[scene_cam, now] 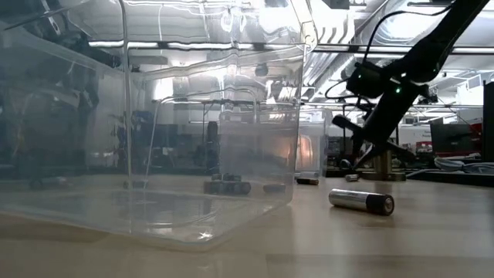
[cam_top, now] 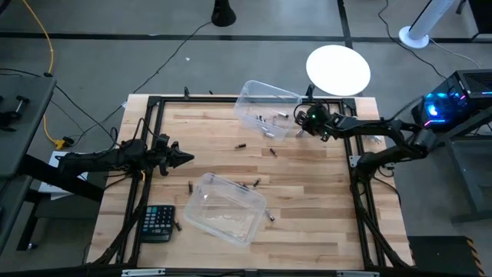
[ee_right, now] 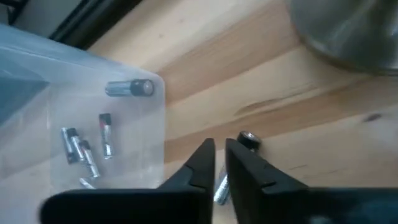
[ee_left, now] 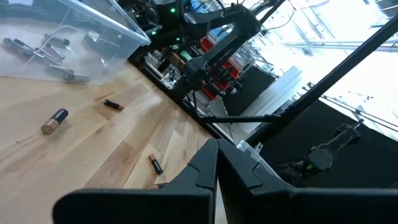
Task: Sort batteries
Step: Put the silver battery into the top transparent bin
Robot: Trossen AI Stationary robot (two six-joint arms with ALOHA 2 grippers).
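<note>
Black fingers of the right gripper (ee_right: 218, 163): a narrow gap between the tips, nothing clamped in it. A silvery battery (ee_right: 221, 188) shows just beneath the tips and its dark end (ee_right: 248, 139) lies on the wood just beside one finger; whether it touches the fingers I cannot tell. In the high view this gripper (cam_top: 301, 121) hangs at the far bin's right edge.

Far bin (cam_top: 250, 100), clear plastic, at the table's far side: several small batteries (cam_top: 270, 119) inside, one larger cell (ee_right: 130, 88) lying apart from a cluster of thin ones (ee_right: 81, 151).

Left gripper (ee_left: 217, 163): fingers pressed together, holding nothing. It waits over the table's left side (cam_top: 184, 158), pointing towards the middle.

Loose batteries on the wood table (cam_top: 307, 200): one (cam_top: 241, 145) and another (cam_top: 272, 151) between the two bins, one (cam_top: 191, 186) left of the near bin, a pair (cam_top: 251, 184) at its far edge, one (cam_top: 270, 218) at its right edge.

Near bin (cam_top: 223, 208), clear plastic, towards the front: what it holds is hard to make out through the glare.

Calculator (cam_top: 157, 222), black, at the front left corner, with one battery (cam_top: 177, 226) just beside it.

White round disc (cam_top: 337, 70) beyond the table's far right corner.
</note>
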